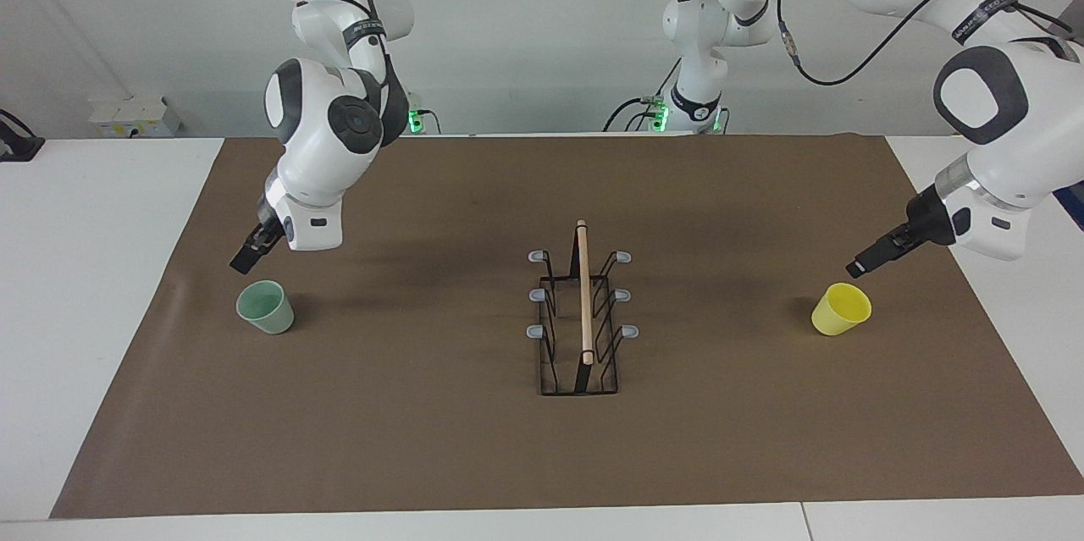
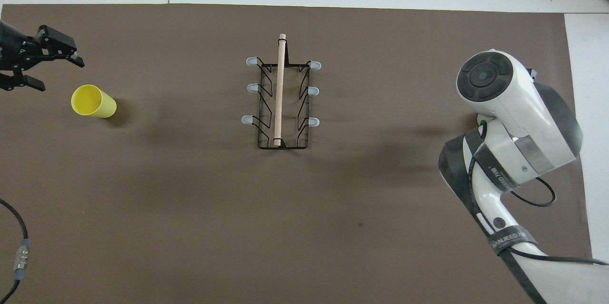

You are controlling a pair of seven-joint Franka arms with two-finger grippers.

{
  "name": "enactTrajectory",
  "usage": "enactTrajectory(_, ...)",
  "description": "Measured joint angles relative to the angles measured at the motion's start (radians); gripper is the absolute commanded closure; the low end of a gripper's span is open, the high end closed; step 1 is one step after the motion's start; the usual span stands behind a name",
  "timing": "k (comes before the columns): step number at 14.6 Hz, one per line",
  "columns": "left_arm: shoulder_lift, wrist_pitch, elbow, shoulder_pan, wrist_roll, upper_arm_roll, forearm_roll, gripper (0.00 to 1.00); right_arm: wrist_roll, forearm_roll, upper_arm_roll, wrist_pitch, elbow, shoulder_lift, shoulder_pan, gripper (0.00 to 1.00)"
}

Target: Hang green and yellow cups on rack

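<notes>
From overhead, you cannot see the green cup (image 1: 266, 306) or the right gripper (image 1: 251, 255): the right arm's bulk covers both. The frame edge cuts the left gripper (image 2: 50, 68) off at the wrist there. In the facing view, both arms run out of frame at the top, and the left gripper's jaws overlap edge-on.

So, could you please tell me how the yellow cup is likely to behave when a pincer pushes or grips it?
The yellow cup stands upright on the brown mat, so a nudge would probably slide it or tip it over. It looks like thin plastic: likely light, perhaps slippery.
</notes>
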Motion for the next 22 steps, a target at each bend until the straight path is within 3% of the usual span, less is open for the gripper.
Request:
enactTrajectory(6, 0.131, 0.115, 0.001, 0.004, -0.238, 0.060, -0.058, 0.00, -0.028, -0.150, 0.003, 0.026, -0.064, 0.040, 0.057, 0.00)
enactTrajectory(14, 0.270, 0.241, -0.003, 0.106, -0.355, 0.096, -0.259, 0.00, 0.015, -0.326, 0.003, 0.044, -0.071, 0.213, 0.120, 0.00)
enactTrajectory(18, 0.288, 0.249, -0.057, 0.126, -0.425, 0.108, -0.347, 0.00, 0.055, -0.364, 0.002, 0.073, -0.074, 0.255, 0.119, 0.00)
enactTrajectory(22, 0.264, 0.252, -0.186, 0.131, -0.446, 0.136, -0.476, 0.00, 0.112, -0.429, 0.001, 0.109, -0.111, 0.273, 0.115, 0.00)
